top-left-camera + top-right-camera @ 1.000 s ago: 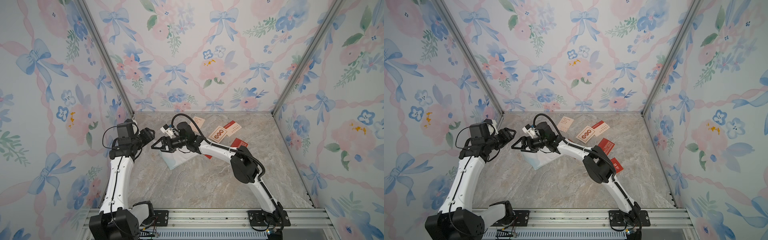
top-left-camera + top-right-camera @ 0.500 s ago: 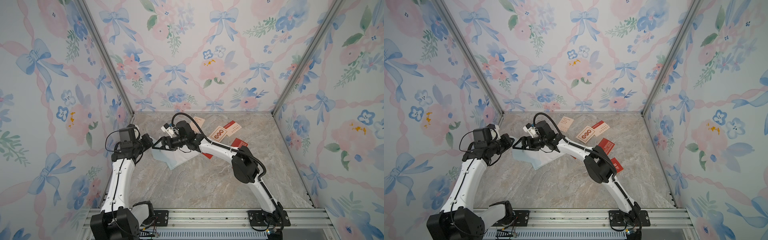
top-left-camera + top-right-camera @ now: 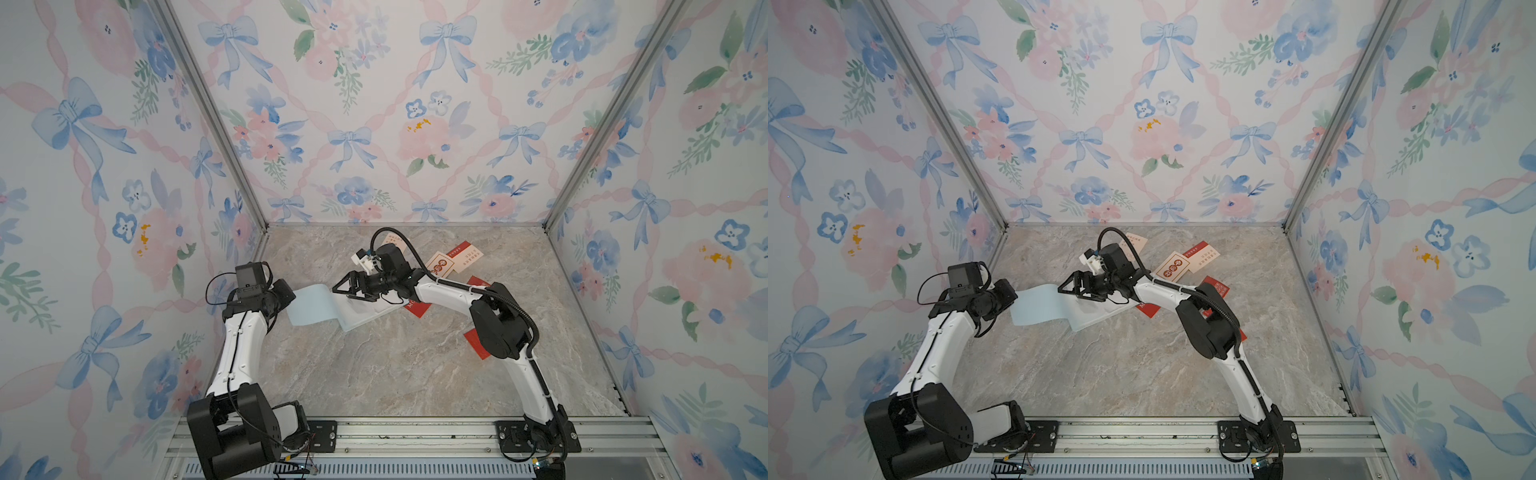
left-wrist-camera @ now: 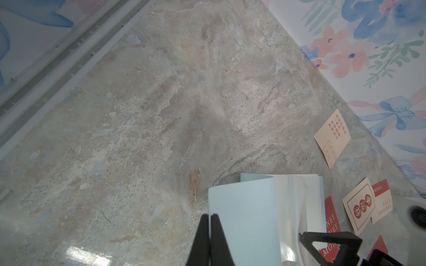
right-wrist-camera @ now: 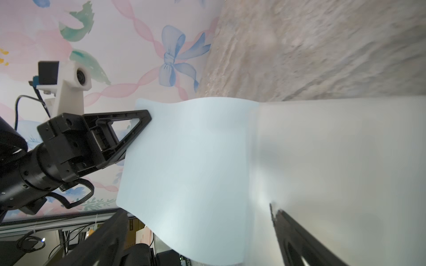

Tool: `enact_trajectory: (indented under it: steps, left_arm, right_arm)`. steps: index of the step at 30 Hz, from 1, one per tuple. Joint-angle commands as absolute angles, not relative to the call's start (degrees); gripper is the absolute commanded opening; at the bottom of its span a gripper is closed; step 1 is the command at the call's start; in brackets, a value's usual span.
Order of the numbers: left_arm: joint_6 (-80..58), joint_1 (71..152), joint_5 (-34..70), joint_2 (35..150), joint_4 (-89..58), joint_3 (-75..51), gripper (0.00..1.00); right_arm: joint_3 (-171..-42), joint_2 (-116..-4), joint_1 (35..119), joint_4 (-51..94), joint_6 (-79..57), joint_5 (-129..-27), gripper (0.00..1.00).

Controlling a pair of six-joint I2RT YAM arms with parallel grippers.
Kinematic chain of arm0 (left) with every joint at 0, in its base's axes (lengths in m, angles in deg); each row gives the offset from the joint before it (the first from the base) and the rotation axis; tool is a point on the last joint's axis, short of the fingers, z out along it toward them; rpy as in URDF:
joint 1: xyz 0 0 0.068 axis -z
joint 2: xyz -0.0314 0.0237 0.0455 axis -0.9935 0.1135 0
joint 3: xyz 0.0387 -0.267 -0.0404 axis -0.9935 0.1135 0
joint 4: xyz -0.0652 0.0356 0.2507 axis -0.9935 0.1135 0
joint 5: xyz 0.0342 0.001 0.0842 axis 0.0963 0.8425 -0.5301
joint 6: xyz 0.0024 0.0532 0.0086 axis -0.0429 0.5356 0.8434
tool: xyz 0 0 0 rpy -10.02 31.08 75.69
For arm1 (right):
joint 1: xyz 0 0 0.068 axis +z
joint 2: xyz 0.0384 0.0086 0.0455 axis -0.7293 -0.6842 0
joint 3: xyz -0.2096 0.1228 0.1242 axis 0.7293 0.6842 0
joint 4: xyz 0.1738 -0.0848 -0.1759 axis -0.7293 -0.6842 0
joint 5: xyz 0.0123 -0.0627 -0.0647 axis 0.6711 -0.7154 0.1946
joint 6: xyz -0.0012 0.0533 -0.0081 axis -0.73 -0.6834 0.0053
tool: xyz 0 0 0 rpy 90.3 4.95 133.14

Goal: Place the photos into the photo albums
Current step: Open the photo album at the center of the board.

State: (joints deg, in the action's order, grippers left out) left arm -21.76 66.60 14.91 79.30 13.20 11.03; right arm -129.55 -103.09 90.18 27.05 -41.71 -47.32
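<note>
Two white-and-black robot arms meet over a marble-look tabletop [image 3: 395,365] in a floral-papered booth.

Left arm: rises from the near rail and bends at the wrist toward centre, w/ the left gripper [image 3: 290,296] slanting downward. Its jaws are pressed together on the free edge of the photo album [image 3: 309,305] cover. The wrist view shows both black fingers [image 4: 200,239] flush, w/ the pale blue cover edge pinched btwn them.

Right arm: elbow raised over the table's right part, forearm reaching across toward the left arm. The right gripper [image 3: 347,291] points at the lifted cover. Its jaws are spread wide above the white sleeve page and grip nothing.

Writing:
- The cream GOOD LUCK card [image 4: 332,138], near the back wall, has those words partly readable plus red Chinese chars.
- The cream three-disc card [image 4: 359,207] has Chinese chars in red circles.
- The red MONEY card [image 4: 332,222], just beside the album's page edge, shows only "MONEY" fragments.
- Another red card [image 3: 478,351] lies partly under the right elbow.

The album sits open, centre-left on the table. Its page block lies flat, long axis approx diagonal from near-left to far-right in both top views. The cover curls up off it in an S-bend toward the left gripper.
</note>
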Motion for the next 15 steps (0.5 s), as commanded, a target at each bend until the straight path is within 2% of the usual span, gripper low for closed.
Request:
enact_trajectory:
  steps: [1,6,8,12,15]
  left_arm:
    - [-20.05,66.28,11.56,81.21,12.61,13.35,0.00]
    - [-20.33,65.88,13.38,85.90,9.15,15.17,0.00]
    - [-20.35,65.62,14.92,87.23,9.17,13.88,0.00]
    - [-19.53,65.47,11.58,88.87,9.26,10.09,0.00]
    - [-18.07,65.00,11.21,94.06,9.43,6.07,0.00]
  right_arm:
    - [-126.32,-99.66,87.36,31.60,-42.29,-47.92,0.99]
    - [-122.89,-98.70,84.05,32.41,-41.46,-47.82,0.99]
    - [-122.01,-98.25,82.78,32.67,-41.38,-47.77,0.99]
    - [-121.50,-97.49,81.13,31.01,-39.87,-47.83,0.99]
    - [-121.50,-97.82,80.58,29.26,-38.37,-48.15,0.99]
